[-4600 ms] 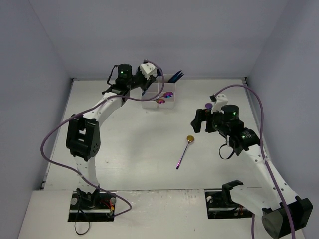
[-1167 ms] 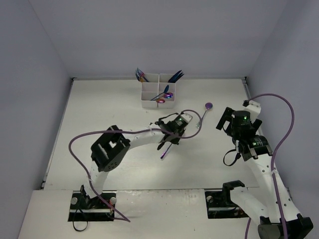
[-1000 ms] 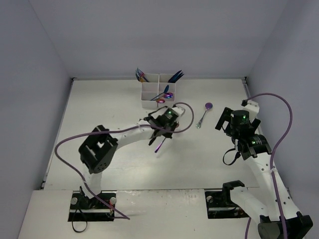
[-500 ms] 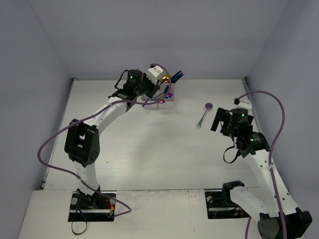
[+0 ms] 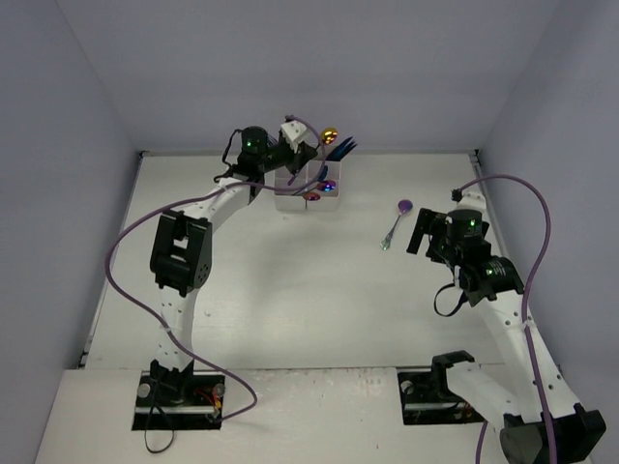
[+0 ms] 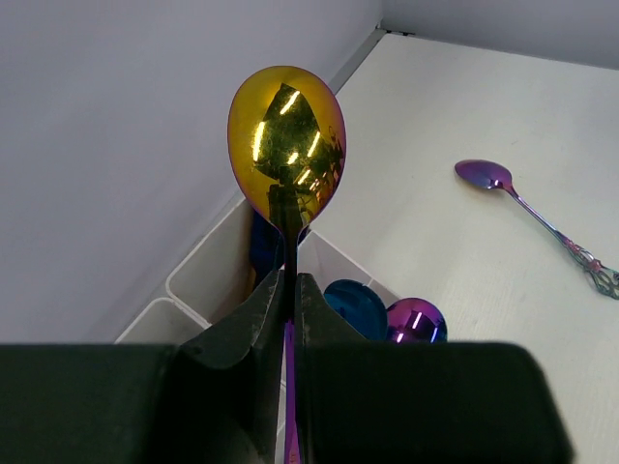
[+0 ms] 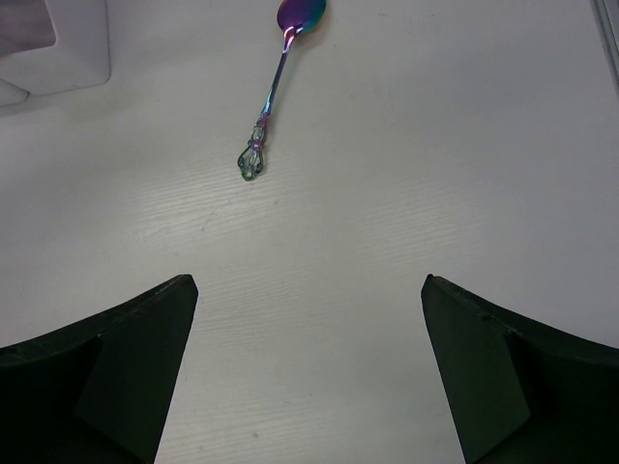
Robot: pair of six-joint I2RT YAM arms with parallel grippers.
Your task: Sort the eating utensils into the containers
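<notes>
My left gripper (image 6: 290,280) is shut on a spoon with a gold bowl (image 6: 286,140) and a purple handle, held bowl-up above the white containers (image 6: 208,275) at the back of the table (image 5: 308,186). The gold bowl (image 5: 330,133) shows just over the block in the top view. Blue and purple spoon bowls (image 6: 387,314) sit in the compartments below. A rainbow-purple spoon (image 5: 395,222) (image 7: 276,82) lies loose on the table to the right of the containers. My right gripper (image 7: 309,290) hangs open over bare table just short of that spoon's handle end, nothing between its fingers.
Blue utensil handles (image 5: 340,148) stick out of the back right compartment. The back wall stands close behind the containers. A purple cable (image 5: 527,208) loops above the right arm. The table's back right edge (image 7: 604,39) runs near the loose spoon.
My left gripper carried the gold-bowled spoon from the table's middle up to the containers at the back, and over the last half second tipped it bowl-up above them. The right arm shifted to the right.
</notes>
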